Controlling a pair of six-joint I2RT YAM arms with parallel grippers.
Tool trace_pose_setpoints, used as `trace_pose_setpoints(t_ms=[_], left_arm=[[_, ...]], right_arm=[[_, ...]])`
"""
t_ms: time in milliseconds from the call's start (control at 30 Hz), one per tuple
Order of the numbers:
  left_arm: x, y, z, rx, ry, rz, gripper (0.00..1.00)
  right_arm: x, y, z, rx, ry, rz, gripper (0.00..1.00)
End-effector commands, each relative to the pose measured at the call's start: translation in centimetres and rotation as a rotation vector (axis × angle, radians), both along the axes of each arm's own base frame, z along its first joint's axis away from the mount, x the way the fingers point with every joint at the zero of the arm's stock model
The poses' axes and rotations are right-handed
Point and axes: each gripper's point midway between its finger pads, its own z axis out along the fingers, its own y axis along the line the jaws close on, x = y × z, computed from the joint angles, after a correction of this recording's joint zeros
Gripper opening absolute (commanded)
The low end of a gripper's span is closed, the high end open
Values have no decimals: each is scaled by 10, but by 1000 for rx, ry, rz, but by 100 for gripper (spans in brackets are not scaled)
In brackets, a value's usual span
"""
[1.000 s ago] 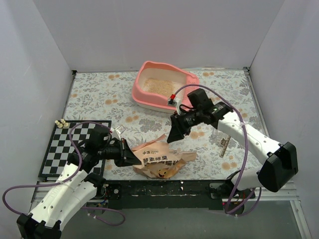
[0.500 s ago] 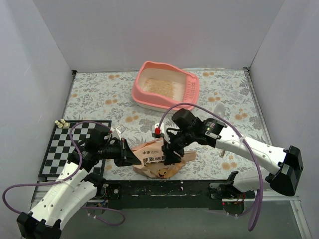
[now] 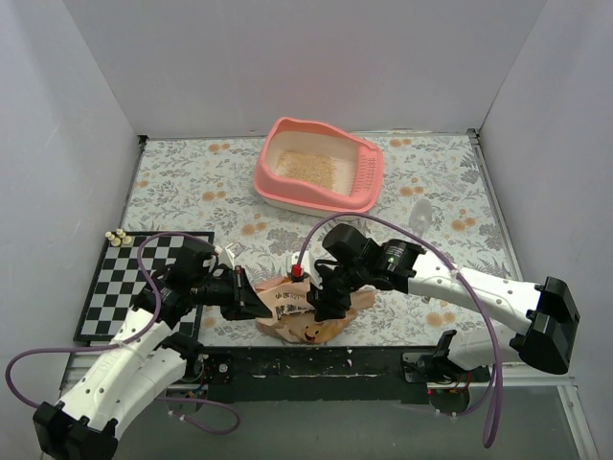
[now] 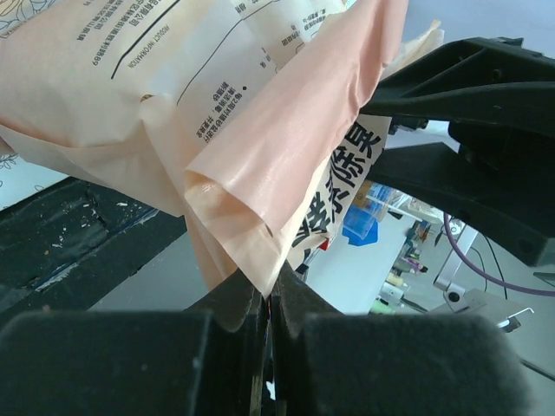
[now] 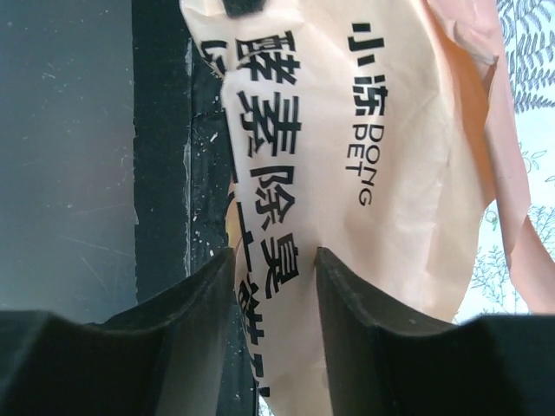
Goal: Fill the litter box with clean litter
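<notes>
The pink litter box (image 3: 367, 177) stands at the back centre with a layer of tan clean litter (image 3: 305, 165) on its base. An orange-tan printed bag (image 3: 292, 305) lies crumpled near the front edge of the table. My left gripper (image 3: 257, 309) is shut on the bag's left corner; in the left wrist view the bag (image 4: 260, 130) tapers into the closed left gripper (image 4: 269, 290). My right gripper (image 3: 324, 309) comes down on the bag's middle. In the right wrist view the right gripper (image 5: 276, 260) has a bulge of the bag (image 5: 347, 156) between its open fingers.
A black and white chessboard (image 3: 115, 287) lies at the front left with small pale pieces (image 3: 118, 237) at its far corner. A thin stick (image 3: 432, 281) and a small white object (image 3: 419, 213) lie on the floral cloth at the right. The black front rail (image 3: 316, 364) runs just in front of the bag.
The right arm swung from beside the litter box down to the bag and set its fingers around the bag's middle. The left gripper kept its hold and barely moved.
</notes>
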Motion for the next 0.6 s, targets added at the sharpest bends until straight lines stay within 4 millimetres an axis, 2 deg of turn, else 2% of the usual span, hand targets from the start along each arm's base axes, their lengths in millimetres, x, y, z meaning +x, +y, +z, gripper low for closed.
trace_pose_setpoints(t_ms=[0, 67, 133, 200, 267, 333, 400, 467, 567], left_arm=[[7, 1, 10, 15, -64, -2, 0], [15, 1, 19, 23, -115, 16, 0], [28, 3, 37, 28, -208, 53, 0], [44, 10, 56, 60, -326, 115, 13], [54, 18, 82, 77, -476, 147, 13], [58, 23, 109, 64, -624, 159, 20], [49, 13, 133, -36, -758, 77, 28], [34, 0, 145, -148, -828, -43, 26], [25, -7, 145, -203, -866, -129, 26]], right_arm=[[-3, -15, -21, -71, -2, -15, 44], [-5, -21, -29, -94, 11, -29, 30], [-6, -25, -33, -106, 15, -45, 2], [0, -30, -39, -127, -1, -91, 1], [3, -32, -40, -125, -13, -122, 1], [6, -31, -35, -100, -17, -136, 1], [8, -28, -26, -62, -16, -146, 1], [12, -25, -18, -27, 0, -160, 1], [17, -22, -5, 1, 47, -167, 1]])
